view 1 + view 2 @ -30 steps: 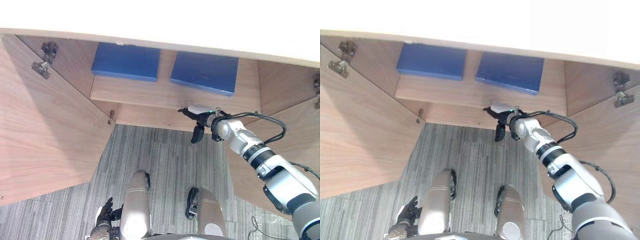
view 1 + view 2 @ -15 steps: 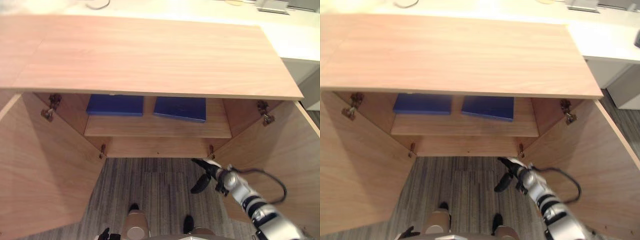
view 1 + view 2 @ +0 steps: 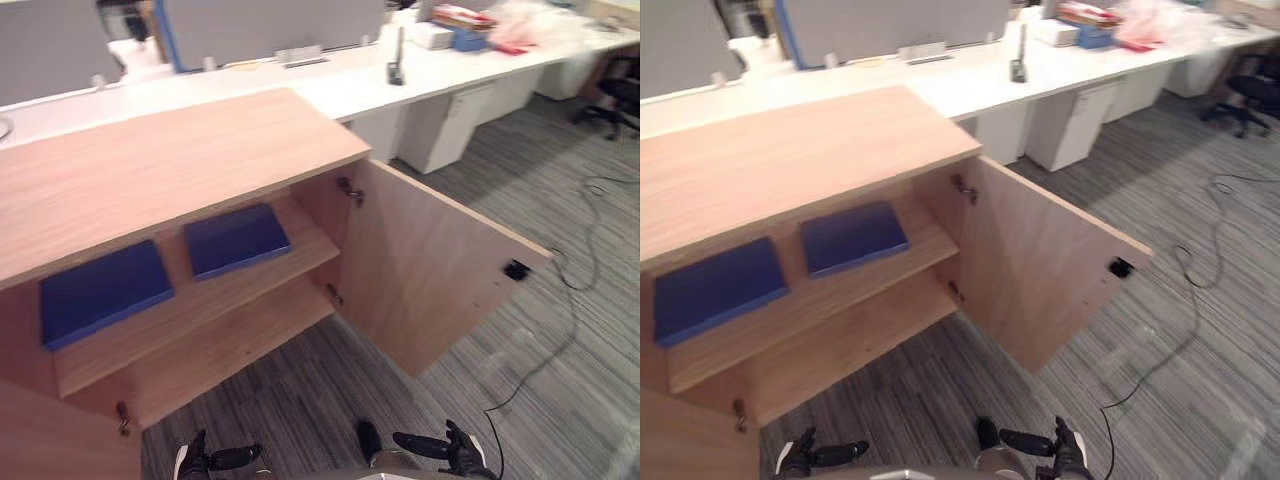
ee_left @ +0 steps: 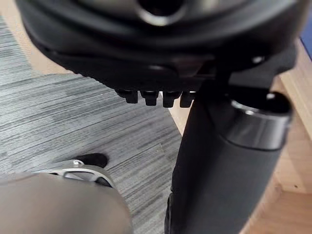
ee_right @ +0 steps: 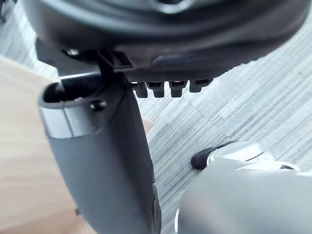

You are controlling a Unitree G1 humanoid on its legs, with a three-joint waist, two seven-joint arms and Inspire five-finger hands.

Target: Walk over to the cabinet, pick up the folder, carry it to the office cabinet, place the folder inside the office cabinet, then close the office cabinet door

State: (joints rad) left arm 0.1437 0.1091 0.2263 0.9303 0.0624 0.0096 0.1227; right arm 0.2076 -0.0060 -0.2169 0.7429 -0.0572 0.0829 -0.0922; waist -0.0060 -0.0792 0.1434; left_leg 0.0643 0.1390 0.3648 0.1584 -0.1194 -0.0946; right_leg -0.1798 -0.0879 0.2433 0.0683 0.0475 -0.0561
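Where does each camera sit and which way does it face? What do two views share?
Left eye view: on the head, looking down at the open cabinet with a blue folder and a second folder; left hand and right hand at the lower edge.
Right eye view: beside it on the head; shares that scene.
Left wrist view: on the left wrist, along that hand, toward the carpet.
Right wrist view: on the right wrist, likewise toward carpet.

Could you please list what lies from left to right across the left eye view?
Flat blue folder on the shelf, second flat blue folder, open wooden cabinet door, black office chair.
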